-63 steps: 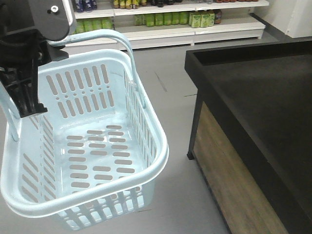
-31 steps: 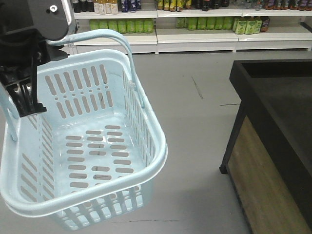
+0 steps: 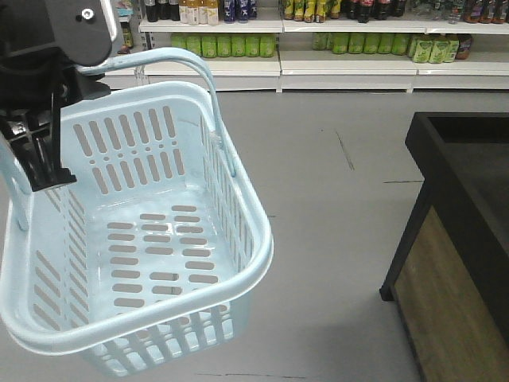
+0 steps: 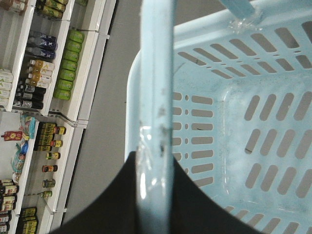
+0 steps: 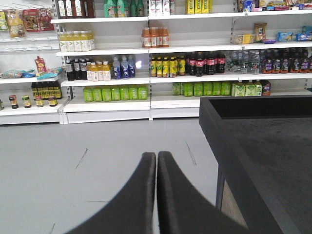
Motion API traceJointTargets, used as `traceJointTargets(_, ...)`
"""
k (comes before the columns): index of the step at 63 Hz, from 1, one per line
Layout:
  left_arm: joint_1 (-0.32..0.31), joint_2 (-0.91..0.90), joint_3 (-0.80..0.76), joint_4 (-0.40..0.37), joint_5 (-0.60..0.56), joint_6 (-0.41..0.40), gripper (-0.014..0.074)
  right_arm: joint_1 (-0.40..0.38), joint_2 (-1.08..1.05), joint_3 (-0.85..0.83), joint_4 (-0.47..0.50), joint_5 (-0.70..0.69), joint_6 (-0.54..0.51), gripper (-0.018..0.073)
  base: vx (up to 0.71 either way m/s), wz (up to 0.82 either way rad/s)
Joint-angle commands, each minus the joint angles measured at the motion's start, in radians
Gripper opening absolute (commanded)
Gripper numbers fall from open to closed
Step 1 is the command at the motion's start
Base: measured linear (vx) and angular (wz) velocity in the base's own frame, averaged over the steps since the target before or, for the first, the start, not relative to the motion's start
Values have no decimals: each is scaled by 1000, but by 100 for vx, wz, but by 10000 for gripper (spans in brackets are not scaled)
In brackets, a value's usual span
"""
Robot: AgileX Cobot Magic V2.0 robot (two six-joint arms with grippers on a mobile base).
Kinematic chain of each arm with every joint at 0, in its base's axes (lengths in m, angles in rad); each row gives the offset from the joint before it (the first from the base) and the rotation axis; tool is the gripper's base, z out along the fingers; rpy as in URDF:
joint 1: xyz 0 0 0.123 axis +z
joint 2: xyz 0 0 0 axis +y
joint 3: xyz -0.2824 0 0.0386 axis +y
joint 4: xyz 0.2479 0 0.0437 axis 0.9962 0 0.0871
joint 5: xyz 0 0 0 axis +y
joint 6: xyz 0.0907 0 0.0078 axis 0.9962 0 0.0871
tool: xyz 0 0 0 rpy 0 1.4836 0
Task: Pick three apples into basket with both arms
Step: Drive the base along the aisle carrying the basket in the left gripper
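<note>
The pale blue basket point(image 3: 262, 239) hangs tilted in the air at the left of the front view, and nothing lies in it. Its loop handle point(image 4: 157, 73) runs between the fingers of my left gripper point(image 4: 156, 158), which is shut on it. The left arm point(image 3: 48, 48) shows black at the upper left, above the basket. My right gripper point(image 5: 156, 155) is shut with nothing in it, pointing over the grey floor. No apples are in view.
A black-topped display stand point(image 3: 469, 159) with a wooden side stands at the right; it also appears as the stand point(image 5: 263, 131) close to my right gripper. White store shelves point(image 3: 278, 40) full of bottles line the far wall. Grey floor point(image 3: 334, 239) lies between.
The whole view has swung: the black stand has slid toward the right edge of the front view and the shelves have shifted right. The basket hangs the same way in my left gripper.
</note>
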Motion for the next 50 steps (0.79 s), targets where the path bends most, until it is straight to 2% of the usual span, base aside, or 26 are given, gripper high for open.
traceJointTargets(1,2,-28,-36,18,-75,-16,-6,1,-13,13,-10,-80,-2,-8,9,5)
traceJointTargets(50,2,-28,-36,18,-75,-16,-6,1,-13,13,-10,-80,-2,-8,10,2)
